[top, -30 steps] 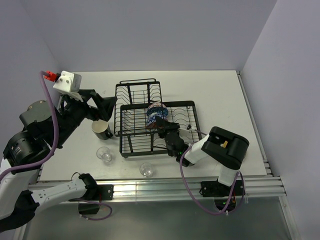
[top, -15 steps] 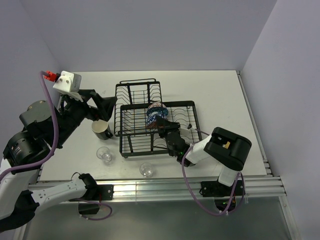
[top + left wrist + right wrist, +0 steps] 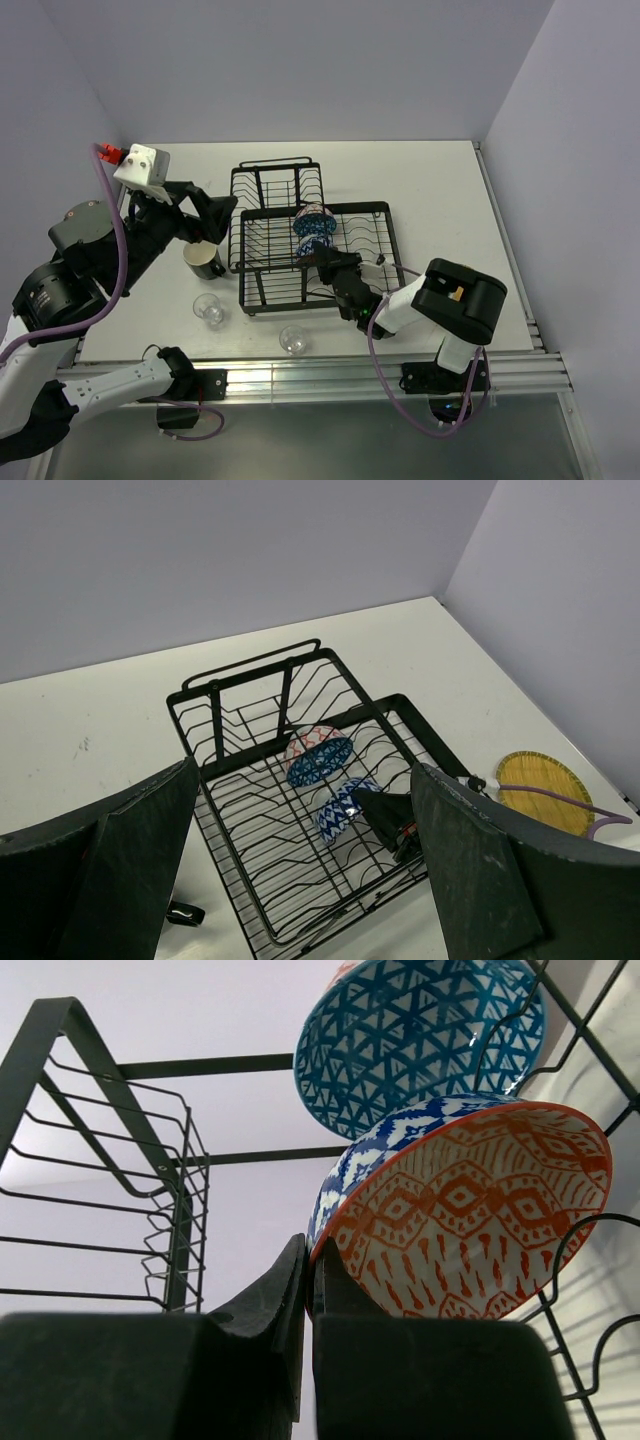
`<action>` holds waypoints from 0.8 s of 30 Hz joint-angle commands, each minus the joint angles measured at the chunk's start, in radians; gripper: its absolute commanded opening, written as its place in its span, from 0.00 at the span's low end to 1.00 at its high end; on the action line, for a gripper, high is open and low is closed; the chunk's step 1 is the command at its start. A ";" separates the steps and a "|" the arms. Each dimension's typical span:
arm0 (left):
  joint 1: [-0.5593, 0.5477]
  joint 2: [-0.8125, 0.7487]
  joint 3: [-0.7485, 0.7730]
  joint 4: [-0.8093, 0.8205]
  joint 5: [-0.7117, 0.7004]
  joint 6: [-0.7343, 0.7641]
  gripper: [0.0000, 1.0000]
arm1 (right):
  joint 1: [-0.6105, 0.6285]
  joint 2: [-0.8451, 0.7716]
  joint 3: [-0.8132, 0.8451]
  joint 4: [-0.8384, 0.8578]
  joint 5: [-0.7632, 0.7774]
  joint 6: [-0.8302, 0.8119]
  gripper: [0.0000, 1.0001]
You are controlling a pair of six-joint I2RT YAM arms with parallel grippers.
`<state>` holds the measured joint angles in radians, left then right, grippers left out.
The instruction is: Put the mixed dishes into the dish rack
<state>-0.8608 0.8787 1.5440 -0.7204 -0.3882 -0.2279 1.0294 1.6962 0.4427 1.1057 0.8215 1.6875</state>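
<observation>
The black wire dish rack (image 3: pixel 268 262) stands mid-table. Two bowls stand on edge in its rear row. The small blue patterned bowl (image 3: pixel 420 1040) is the far one. The orange-red patterned bowl (image 3: pixel 470 1210), blue outside, leans right in front of it. My right gripper (image 3: pixel 310 1260) is shut on that bowl's rim, low in the rack (image 3: pixel 320 252). My left gripper (image 3: pixel 215 210) hangs open and empty above the rack's left end. The black mug (image 3: pixel 203 259) and two glass cups (image 3: pixel 209 308) (image 3: pixel 294 340) stand left of and in front of the rack. The yellow plate (image 3: pixel 545 778) lies right of the rack.
The rack's raised section (image 3: pixel 275 185) is at the back left. A purple cable (image 3: pixel 590 820) crosses the plate's middle. The right arm's black link (image 3: pixel 458 295) hides the plate in the top view. Walls close the table's left, back and right sides.
My right gripper has shifted slightly towards the near side with the bowl, which now sits lower in the rack. My left arm has moved a little to the right.
</observation>
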 commanded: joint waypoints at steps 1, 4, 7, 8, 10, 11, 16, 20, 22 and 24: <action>-0.003 -0.009 0.005 0.030 0.015 -0.013 0.93 | 0.015 -0.024 0.022 -0.003 0.033 0.017 0.00; -0.003 -0.010 0.007 0.030 0.008 -0.013 0.93 | 0.023 -0.033 0.033 -0.047 0.033 0.031 0.21; -0.003 -0.014 0.001 0.033 0.005 -0.021 0.93 | 0.026 -0.052 0.039 -0.110 0.030 0.054 0.38; -0.003 -0.012 -0.002 0.035 0.005 -0.022 0.93 | 0.026 -0.064 0.039 -0.122 0.028 0.055 0.41; -0.003 -0.015 -0.005 0.038 0.003 -0.030 0.93 | 0.026 -0.078 0.039 -0.159 0.028 0.058 0.49; -0.003 -0.015 -0.010 0.041 0.003 -0.030 0.93 | 0.026 -0.092 0.039 -0.165 0.028 0.057 0.51; -0.003 -0.017 -0.021 0.035 -0.020 -0.044 0.92 | 0.024 -0.160 0.025 -0.208 0.010 0.028 0.64; -0.003 -0.041 -0.039 0.026 -0.067 -0.068 0.92 | 0.017 -0.262 0.016 -0.302 -0.016 -0.012 0.70; -0.003 -0.050 -0.048 0.016 -0.115 -0.086 0.92 | 0.012 -0.350 0.019 -0.430 -0.042 -0.020 0.72; -0.003 -0.060 -0.051 -0.020 -0.161 -0.134 0.95 | 0.008 -0.415 0.022 -0.574 -0.058 -0.040 0.74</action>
<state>-0.8608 0.8391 1.4963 -0.7258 -0.4553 -0.2958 1.0458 1.3762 0.4557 0.7319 0.7715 1.6905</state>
